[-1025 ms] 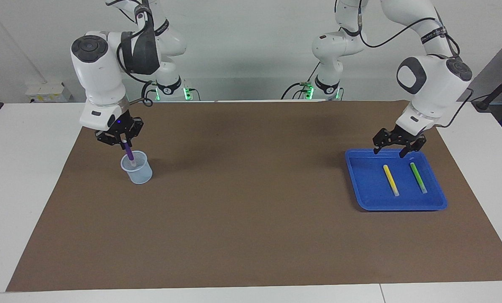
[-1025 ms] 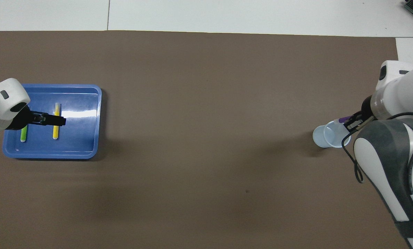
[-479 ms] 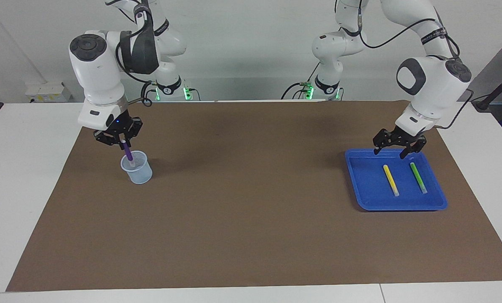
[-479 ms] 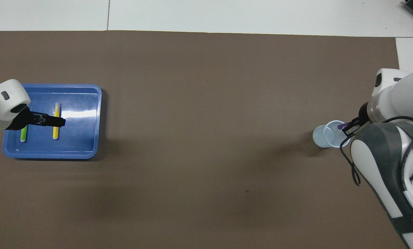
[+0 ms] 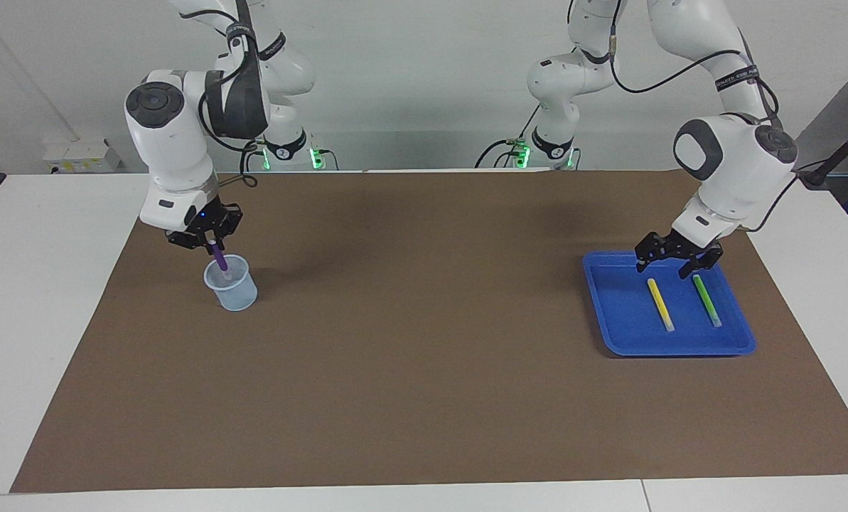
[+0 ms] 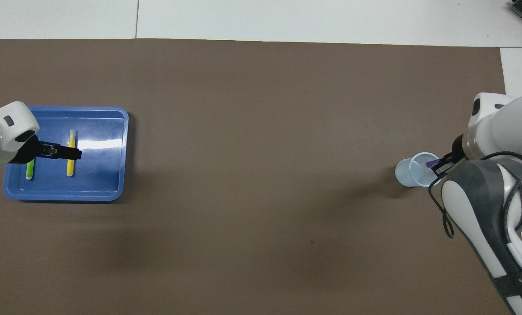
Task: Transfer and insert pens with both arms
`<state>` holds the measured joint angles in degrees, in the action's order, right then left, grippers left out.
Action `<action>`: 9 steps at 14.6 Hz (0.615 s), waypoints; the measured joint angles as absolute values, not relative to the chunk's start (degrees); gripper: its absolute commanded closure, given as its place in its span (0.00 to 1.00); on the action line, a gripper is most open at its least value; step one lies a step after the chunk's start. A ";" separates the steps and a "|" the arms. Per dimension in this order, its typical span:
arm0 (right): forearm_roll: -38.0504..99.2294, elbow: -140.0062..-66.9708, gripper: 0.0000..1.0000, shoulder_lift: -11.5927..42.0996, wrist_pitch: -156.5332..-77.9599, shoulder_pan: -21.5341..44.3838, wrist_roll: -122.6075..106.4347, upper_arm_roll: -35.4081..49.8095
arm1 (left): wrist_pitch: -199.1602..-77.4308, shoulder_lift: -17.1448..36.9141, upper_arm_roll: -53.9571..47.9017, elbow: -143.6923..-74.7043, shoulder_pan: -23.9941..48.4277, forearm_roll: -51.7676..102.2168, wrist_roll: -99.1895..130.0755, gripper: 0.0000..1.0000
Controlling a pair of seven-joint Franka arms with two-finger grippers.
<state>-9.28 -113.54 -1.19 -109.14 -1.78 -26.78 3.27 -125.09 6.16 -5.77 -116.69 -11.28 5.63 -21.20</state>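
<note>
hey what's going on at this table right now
Two robot arms are moving pens from a tray into a cup. The right gripper is over the clear cup, at the top of the purple pen that stands in it. The left gripper is open, over the blue tray, where the yellow pen and the green pen lie side by side.

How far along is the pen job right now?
None fully done. In hand: the purple pen stands with its tip in the cup, the right pincer at its top. Left: the yellow pen and green pen lie in the tray under the open left pincer.
</note>
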 measured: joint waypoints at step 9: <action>-1.97 -112.49 0.00 -2.62 -108.10 -1.89 -26.76 3.43 | -125.82 13.19 -4.61 -109.94 -11.67 5.58 -17.61 0.07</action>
<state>-1.97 -112.49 -2.62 -108.10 -1.89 -26.76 3.43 -125.82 13.19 -4.61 -109.94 -11.67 5.58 -17.61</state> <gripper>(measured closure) 0.000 0.097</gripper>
